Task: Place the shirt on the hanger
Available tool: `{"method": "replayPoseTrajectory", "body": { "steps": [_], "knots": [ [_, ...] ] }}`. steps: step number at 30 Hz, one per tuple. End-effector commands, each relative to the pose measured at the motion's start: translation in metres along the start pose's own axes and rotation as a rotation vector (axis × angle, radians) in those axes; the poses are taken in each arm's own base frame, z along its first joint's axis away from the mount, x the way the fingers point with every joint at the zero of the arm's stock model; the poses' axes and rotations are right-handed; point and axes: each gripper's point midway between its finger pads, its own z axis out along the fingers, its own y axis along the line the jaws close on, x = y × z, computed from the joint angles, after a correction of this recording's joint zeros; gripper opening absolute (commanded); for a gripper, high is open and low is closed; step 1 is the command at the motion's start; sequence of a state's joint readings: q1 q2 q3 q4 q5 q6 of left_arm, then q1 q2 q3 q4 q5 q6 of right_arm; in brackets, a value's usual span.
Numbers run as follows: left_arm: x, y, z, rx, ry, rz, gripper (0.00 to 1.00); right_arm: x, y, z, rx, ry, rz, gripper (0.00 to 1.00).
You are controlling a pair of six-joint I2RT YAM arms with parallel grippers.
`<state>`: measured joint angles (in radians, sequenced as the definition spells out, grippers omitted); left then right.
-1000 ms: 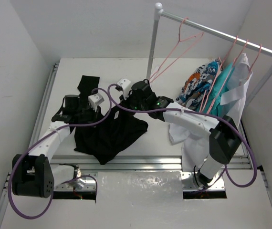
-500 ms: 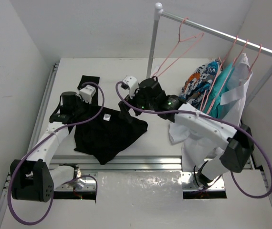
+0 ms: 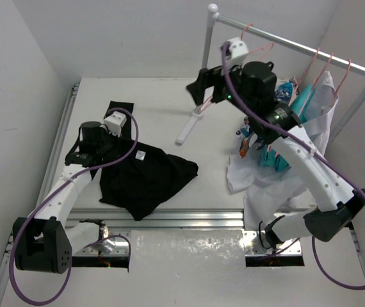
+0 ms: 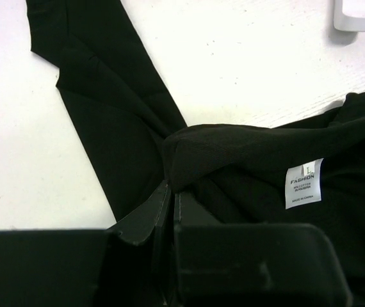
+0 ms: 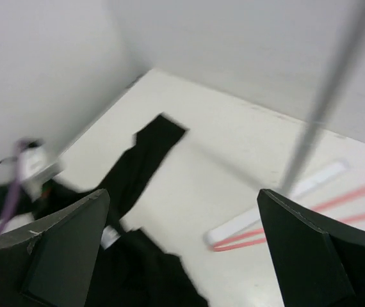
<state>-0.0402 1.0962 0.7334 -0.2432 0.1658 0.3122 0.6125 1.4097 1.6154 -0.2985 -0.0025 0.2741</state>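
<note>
The black shirt lies crumpled on the table at front left, one sleeve stretching to the back. Its white label faces up. My left gripper is shut on a fold of the shirt near the neck, fingertips pressed together on the cloth. My right gripper is raised high at the back, open and empty, beside the rack's pole. The pink hanger hangs on the rail, mostly hidden behind the right arm. In the right wrist view the hanger shows blurred, to the right of the open gripper.
The rail runs across the back right. It carries other pink hangers with a patterned garment, a teal one and a white one. The pole's white foot lies on the table. Walls close in on both sides.
My right gripper let go of the shirt, opened, and rose to the back right toward the rail. The left gripper stayed shut on the shirt, and the label now lies uncovered.
</note>
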Motion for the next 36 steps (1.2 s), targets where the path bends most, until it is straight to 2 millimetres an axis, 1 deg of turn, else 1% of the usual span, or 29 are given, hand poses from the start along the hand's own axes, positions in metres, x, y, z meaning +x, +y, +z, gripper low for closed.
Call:
{"method": "replayPoseTrajectory", "body": {
  "steps": [1,2,3,5,6,7,8,9,10,11,12,13,15,18,22,24,25,27,28,29,31,32,34,35,36],
  "knots": [
    [-0.029,0.007,-0.009,-0.030,-0.094,0.011,0.00,-0.019,-0.037,-0.002,0.127,-0.078,0.099,0.99],
    [-0.029,0.006,-0.009,-0.030,-0.094,0.010,0.00,-0.021,-0.044,-0.003,0.156,-0.091,0.095,0.99],
    [-0.030,0.006,-0.010,-0.031,-0.097,0.010,0.00,-0.017,-0.052,-0.002,0.189,-0.089,0.095,0.99],
    [-0.031,0.006,-0.011,-0.029,-0.102,0.011,0.00,-0.019,-0.076,-0.004,0.274,-0.126,0.102,0.99],
    [-0.031,0.006,-0.011,-0.027,-0.102,0.011,0.00,-0.018,-0.082,-0.004,0.295,-0.146,0.113,0.97],
    [-0.030,0.005,-0.012,-0.027,-0.102,0.011,0.00,-0.017,-0.092,-0.006,0.322,-0.158,0.121,0.90],
    [-0.030,0.005,-0.013,-0.025,-0.104,0.012,0.00,-0.017,-0.107,-0.008,0.362,-0.169,0.135,0.85],
    [-0.031,0.005,-0.013,-0.026,-0.107,0.014,0.00,-0.013,-0.114,-0.006,0.372,-0.182,0.165,0.80],
    [-0.030,0.004,-0.014,-0.026,-0.107,0.014,0.00,-0.011,-0.121,-0.004,0.381,-0.183,0.178,0.69],
    [-0.029,0.004,-0.014,-0.024,-0.108,0.014,0.00,-0.010,-0.131,-0.004,0.398,-0.185,0.191,0.64],
    [-0.030,0.004,-0.014,-0.024,-0.109,0.014,0.00,-0.012,-0.134,-0.002,0.398,-0.190,0.209,0.60],
    [-0.029,0.004,-0.015,-0.024,-0.109,0.014,0.00,-0.006,-0.139,0.005,0.401,-0.172,0.215,0.59],
    [-0.028,0.003,-0.015,-0.022,-0.107,0.014,0.00,-0.006,-0.143,0.009,0.410,-0.171,0.219,0.59],
    [-0.027,0.002,-0.014,-0.019,-0.106,0.012,0.00,-0.004,-0.145,0.016,0.407,-0.177,0.220,0.60],
    [-0.026,0.003,-0.014,-0.020,-0.104,0.013,0.00,0.001,-0.153,0.023,0.432,-0.174,0.223,0.62],
    [-0.027,0.003,-0.014,-0.021,-0.107,0.014,0.00,0.001,-0.157,0.025,0.447,-0.181,0.224,0.62],
    [-0.027,0.003,-0.014,-0.021,-0.107,0.014,0.00,0.006,-0.158,0.027,0.453,-0.175,0.228,0.62],
    [-0.028,0.002,-0.015,-0.018,-0.109,0.011,0.00,0.006,-0.159,0.027,0.455,-0.181,0.231,0.62],
    [-0.028,0.002,-0.015,-0.015,-0.110,0.011,0.00,0.010,-0.159,0.029,0.454,-0.178,0.231,0.61],
    [-0.028,0.001,-0.014,-0.012,-0.109,0.011,0.00,0.008,-0.160,0.030,0.452,-0.191,0.230,0.59],
    [-0.028,0.001,-0.014,-0.010,-0.109,0.007,0.00,0.012,-0.161,0.032,0.449,-0.189,0.229,0.53],
    [-0.028,0.001,-0.014,-0.009,-0.108,0.006,0.00,0.013,-0.159,0.033,0.439,-0.183,0.229,0.46],
    [-0.028,0.001,-0.014,-0.011,-0.108,0.006,0.00,0.015,-0.158,0.034,0.431,-0.177,0.232,0.40],
    [-0.028,0.001,-0.014,-0.010,-0.110,0.004,0.00,0.015,-0.156,0.034,0.419,-0.178,0.233,0.33],
    [-0.028,0.001,-0.014,-0.010,-0.110,0.004,0.00,0.017,-0.155,0.033,0.415,-0.175,0.236,0.30]
  ]
}}
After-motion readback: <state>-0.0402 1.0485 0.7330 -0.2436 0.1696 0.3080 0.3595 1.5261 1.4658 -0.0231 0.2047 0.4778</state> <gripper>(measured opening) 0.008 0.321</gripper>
